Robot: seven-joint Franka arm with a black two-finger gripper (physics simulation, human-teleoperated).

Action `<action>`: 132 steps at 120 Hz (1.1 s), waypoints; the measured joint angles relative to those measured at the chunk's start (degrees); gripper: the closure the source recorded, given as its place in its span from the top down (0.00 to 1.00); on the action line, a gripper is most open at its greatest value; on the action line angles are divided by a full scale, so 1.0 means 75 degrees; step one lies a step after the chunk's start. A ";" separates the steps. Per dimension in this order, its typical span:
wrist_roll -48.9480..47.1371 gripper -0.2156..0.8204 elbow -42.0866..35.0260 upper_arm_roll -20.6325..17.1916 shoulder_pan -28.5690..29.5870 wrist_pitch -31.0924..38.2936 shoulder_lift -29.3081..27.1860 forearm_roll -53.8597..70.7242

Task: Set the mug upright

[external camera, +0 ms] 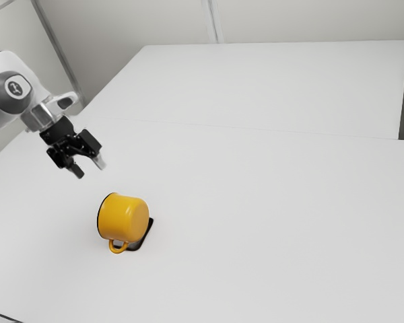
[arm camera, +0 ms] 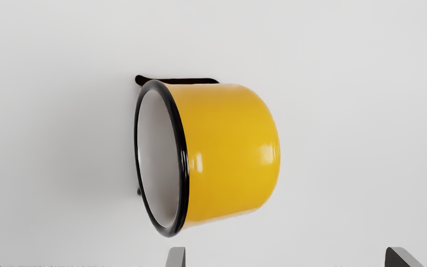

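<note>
White and smooth, the surface [external camera: 269,195] carries the yellow, black-rimmed, glossy enamel-look mug [external camera: 124,219], on its side with its mouth towards the exterior view's left, partly hiding a thin black object [arm camera: 187,81]. With my end effector [external camera: 89,168] empty, wide and raised near it, I judge this the approach; next I should descend, grip the mug and rotate it base-down.

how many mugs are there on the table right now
1. The yellow mug lies on its side on the white table, over a flat black thing, below the open claw. I see no others.
</note>
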 joint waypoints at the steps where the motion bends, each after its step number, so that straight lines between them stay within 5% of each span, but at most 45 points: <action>1: 0.0025 0.77 -0.0074 0.0009 0.0038 0.0006 -0.0011 -0.0080; 89: 0.2739 0.77 -0.0986 0.0393 0.1227 0.0048 0.1491 -0.2912; 116: 0.3128 0.77 -0.1171 0.0356 0.0895 0.0041 0.1698 -0.3656; 132: 0.3181 0.63 -0.1389 0.0321 0.0700 0.0053 0.1700 -0.3946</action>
